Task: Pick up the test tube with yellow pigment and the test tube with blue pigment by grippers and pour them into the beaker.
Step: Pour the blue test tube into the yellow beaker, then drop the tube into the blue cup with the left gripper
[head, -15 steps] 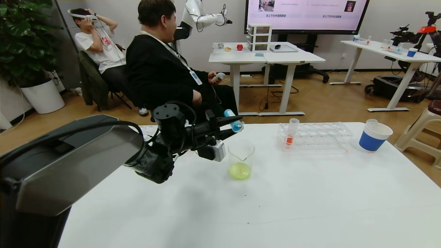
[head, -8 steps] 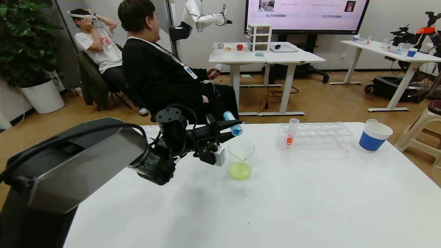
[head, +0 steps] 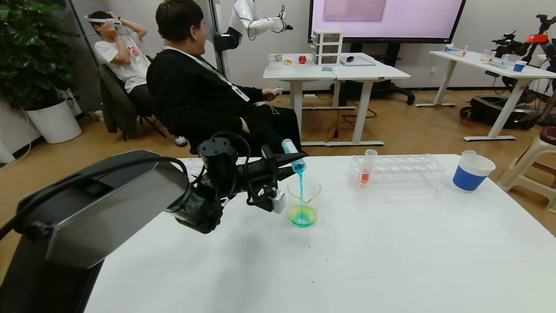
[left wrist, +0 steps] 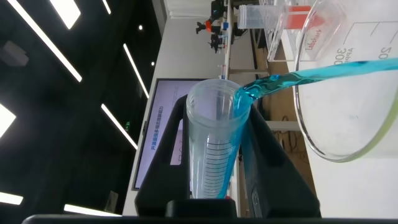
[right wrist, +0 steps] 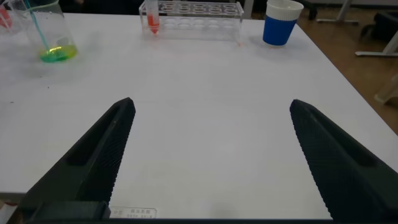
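My left gripper (head: 287,163) is shut on the test tube with blue pigment (head: 293,155) and holds it tilted, mouth down, over the beaker (head: 304,191). A thin blue stream runs from the tube's mouth into the beaker, where the liquid at the bottom is blue-green over yellow-green. In the left wrist view the tube (left wrist: 214,149) sits between my left gripper's (left wrist: 216,109) black fingers, and the stream crosses the beaker's rim (left wrist: 311,124). My right gripper (right wrist: 211,101) is open and empty, low over the near table. The test tube with yellow pigment seems to be the emptied clear one standing in the paper cup.
A clear tube rack (head: 404,171) holding an orange-red tube (head: 367,167) stands at the back right. A blue-and-white paper cup (head: 471,174) stands beyond it near the right edge. A seated person (head: 204,95) is just behind the table's far edge.
My left gripper has tipped the blue tube further over the beaker. Blue liquid now streams out, and the beaker's yellow-green liquid has turned partly blue-green.
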Motion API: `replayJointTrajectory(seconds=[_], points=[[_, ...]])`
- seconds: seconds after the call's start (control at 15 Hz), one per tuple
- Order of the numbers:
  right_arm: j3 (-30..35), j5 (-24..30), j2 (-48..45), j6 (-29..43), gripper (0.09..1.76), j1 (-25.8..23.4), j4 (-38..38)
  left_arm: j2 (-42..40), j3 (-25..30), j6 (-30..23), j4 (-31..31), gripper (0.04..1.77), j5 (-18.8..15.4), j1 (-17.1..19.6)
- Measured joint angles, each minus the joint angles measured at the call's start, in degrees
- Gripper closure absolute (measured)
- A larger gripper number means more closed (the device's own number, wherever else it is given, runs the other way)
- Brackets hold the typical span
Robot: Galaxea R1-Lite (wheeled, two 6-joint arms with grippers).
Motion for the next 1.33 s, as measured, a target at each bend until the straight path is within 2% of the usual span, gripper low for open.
replayJointTrajectory(seconds=[0.33,0.67,0.93,1.07,1.13,1.27,1.33], points=[[0.0,0.0,0.0,0.0,0.11,0.0,0.0,0.4,0.0,4.2,-0.4,1.31,1.7,0.0],[0.0,0.0,0.0,0.0,0.11,0.0,0.0,0.5,0.1,9.4,-1.0,1.31,2.0,0.0],[0.0,0.0,0.0,0.0,0.11,0.0,0.0,0.6,0.4,9.4,-1.0,1.31,2.3,-0.5],[0.0,0.0,0.0,0.0,0.11,0.0,0.0,0.5,0.5,6.9,-0.9,1.31,3.0,-0.6],[0.0,0.0,0.0,0.0,0.11,0.0,0.0,0.4,0.4,3.8,-1.0,1.31,4.0,-0.7],[0.0,0.0,0.0,0.0,0.11,0.0,0.0,0.0,0.0,-5.1,-4.6,1.31,6.6,-1.2],[0.0,0.0,0.0,0.0,0.11,0.0,0.0,-0.4,-0.5,-10.1,-7.4,1.31,9.3,-1.4]])
